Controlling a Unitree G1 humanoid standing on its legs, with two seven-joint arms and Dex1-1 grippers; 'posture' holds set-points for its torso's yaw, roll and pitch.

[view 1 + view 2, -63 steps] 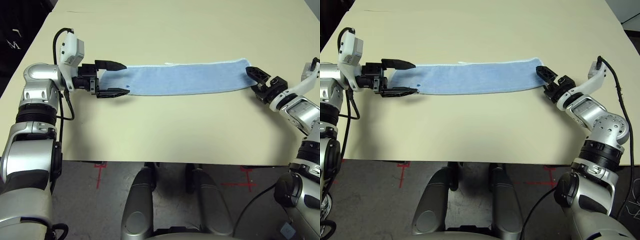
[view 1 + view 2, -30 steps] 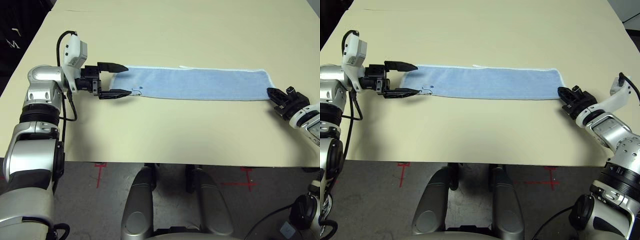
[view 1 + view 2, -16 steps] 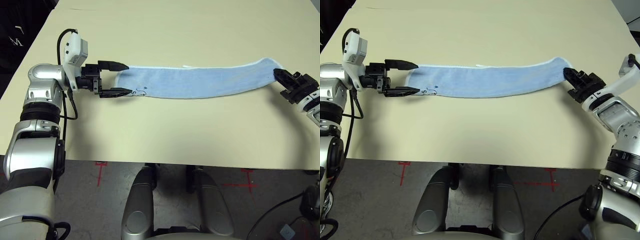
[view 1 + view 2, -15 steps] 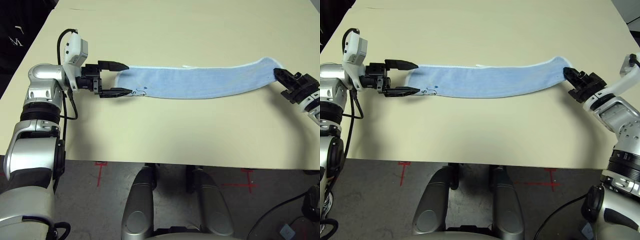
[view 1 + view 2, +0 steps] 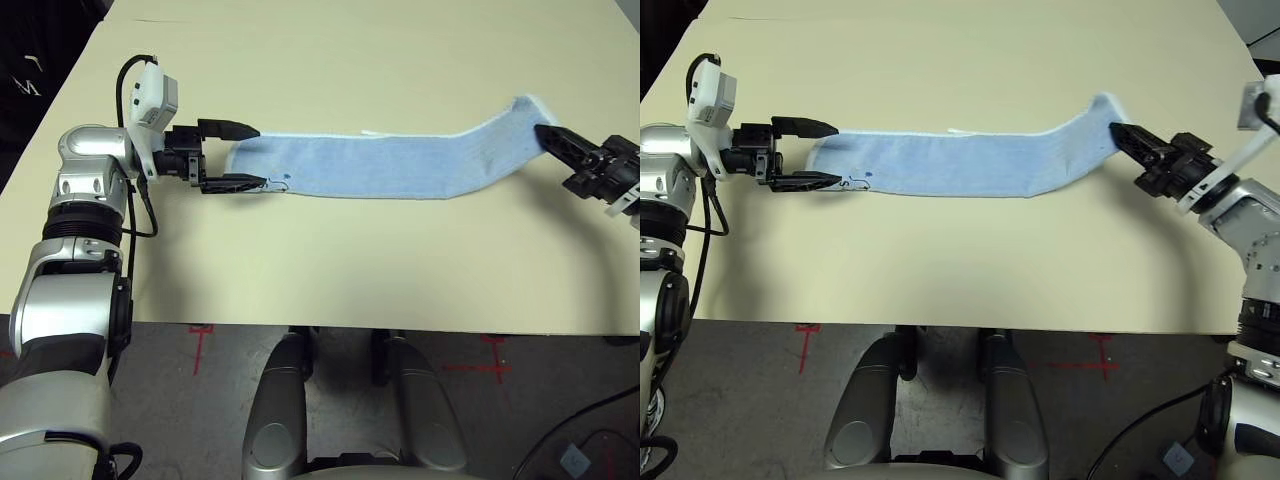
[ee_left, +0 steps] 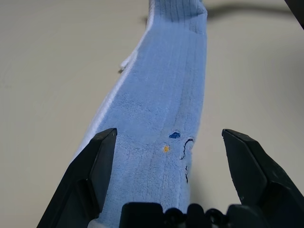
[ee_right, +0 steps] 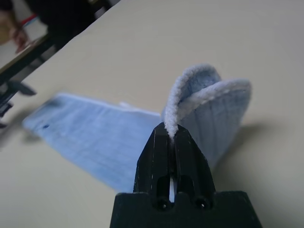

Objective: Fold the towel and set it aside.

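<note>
Since prev frame our right pincer (image 5: 1120,133), clamped on far end of the light-blue terry towel strip (image 5: 380,166), had lifted it off the beige worktop (image 5: 340,270); strip ran lengthwise toward our left pincer (image 5: 237,156), spread astride the near end.

Towel (image 5: 380,165) on cream table (image 5: 330,270)
</note>
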